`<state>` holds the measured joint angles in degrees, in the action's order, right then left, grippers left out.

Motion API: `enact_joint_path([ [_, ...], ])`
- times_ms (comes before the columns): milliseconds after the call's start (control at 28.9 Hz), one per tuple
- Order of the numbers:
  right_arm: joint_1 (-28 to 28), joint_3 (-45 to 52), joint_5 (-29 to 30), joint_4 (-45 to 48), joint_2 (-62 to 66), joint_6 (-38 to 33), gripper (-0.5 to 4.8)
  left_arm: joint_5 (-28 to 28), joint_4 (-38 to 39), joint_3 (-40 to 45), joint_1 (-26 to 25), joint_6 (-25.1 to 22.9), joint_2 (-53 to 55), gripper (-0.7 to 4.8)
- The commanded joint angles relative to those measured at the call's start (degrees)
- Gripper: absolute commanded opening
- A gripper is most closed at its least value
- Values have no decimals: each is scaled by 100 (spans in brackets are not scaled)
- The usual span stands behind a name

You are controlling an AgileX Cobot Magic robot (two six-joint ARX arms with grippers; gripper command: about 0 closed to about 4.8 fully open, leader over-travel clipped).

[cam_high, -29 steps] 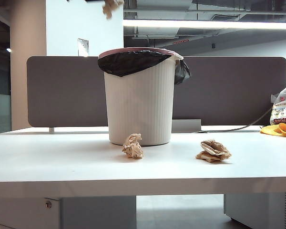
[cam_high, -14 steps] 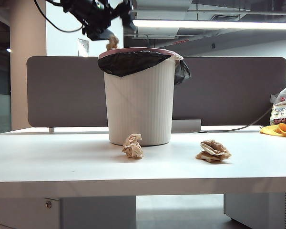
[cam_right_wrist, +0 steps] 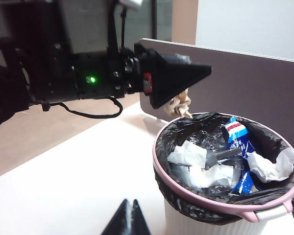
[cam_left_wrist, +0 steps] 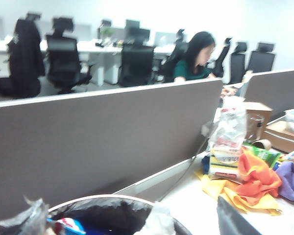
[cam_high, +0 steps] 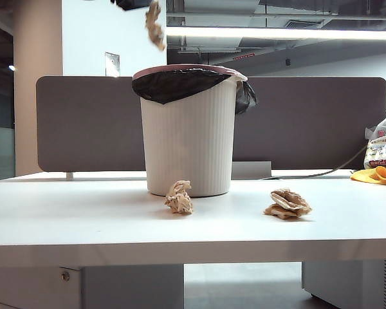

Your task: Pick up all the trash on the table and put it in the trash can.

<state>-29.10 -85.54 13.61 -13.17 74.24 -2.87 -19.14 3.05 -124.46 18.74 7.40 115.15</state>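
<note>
3 wads: tan crumpled paper, one in the air, two on the tabletop
air wad (cam_high: 154, 24): above the can's left rim, inside the mouth line as seen from the exterior view; right wrist view puts it (cam_right_wrist: 180, 104) right under the left finger, over the can's far rim. not clamped between anything i can see
wad 2 (cam_high: 179, 197): tabletop, just in front of the can's base, about mid-width, back from the front edge
wad 3 (cam_high: 287, 203): tabletop, right of wad 2, well apart from it and from the can
can (cam_high: 190, 129): white ribbed, pink rim, black liner, upright mid-table in front of the divider (cam_high: 309, 122). inside: white tissue and blue printed wrappers (cam_right_wrist: 235, 134)
left gripper (cam_right_wrist: 176, 78): high over the can's left rim, only a dark sliver at the top edge of the exterior view. fingers spread; own camera shows one finger (cam_left_wrist: 232, 220) off to the side, nothing pinched
right gripper (cam_right_wrist: 128, 218): over bare tabletop (cam_right_wrist: 88, 171) near the can, above rim height, not in the exterior view. fingertips pressed together, empty
right back corner: printed bag (cam_high: 381, 148) with yellow cloth (cam_high: 376, 175) in front of it, cable running along the divider foot
table (cam_high: 83, 225): white, thick front edge
</note>
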Motion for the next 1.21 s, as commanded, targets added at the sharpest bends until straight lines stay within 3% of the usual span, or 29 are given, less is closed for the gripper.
enact_joint_path([
  [35, 4, -35, 35, 74, -31, 11, -4, -557, 157, 20, -13, 398, 33, 402],
  [69, 4, -35, 37, 72, -31, 11, -4, -752, 155, 20, -13, 424, 33, 322],
  [138, 4, -35, 46, 70, -31, 11, -4, -872, 157, 20, -11, 402, 33, 86],
  [173, 4, -35, 46, 70, -33, 11, -4, -870, 155, 20, -11, 367, 33, 3],
  [311, 4, -37, 48, 7, -74, 11, -4, -420, 68, 20, -11, 352, 90, -4],
  [380, 4, -37, 50, -44, -98, 11, -4, -341, 63, 20, -13, 352, 133, 26],
  [415, 4, -37, 70, -72, -109, 11, -4, -339, 63, 20, -13, 348, 155, 101],
  [484, 4, -37, 70, -129, -133, 13, -4, -372, 79, 20, -15, 197, 199, 428],
  [519, 4, -37, 68, -144, -136, 15, -4, -404, 90, 20, -15, 142, 212, 479],
  [865, 4, -35, 48, -501, -136, 39, -4, -256, 479, 33, 42, -295, 247, 479],
  [1003, 9, -37, 13, -671, -177, 160, -4, -319, 787, 31, 42, -195, 162, 479],
  [1210, 13, -37, -323, -1296, -511, 328, -4, -472, 2337, 31, 42, -33, -380, 479],
])
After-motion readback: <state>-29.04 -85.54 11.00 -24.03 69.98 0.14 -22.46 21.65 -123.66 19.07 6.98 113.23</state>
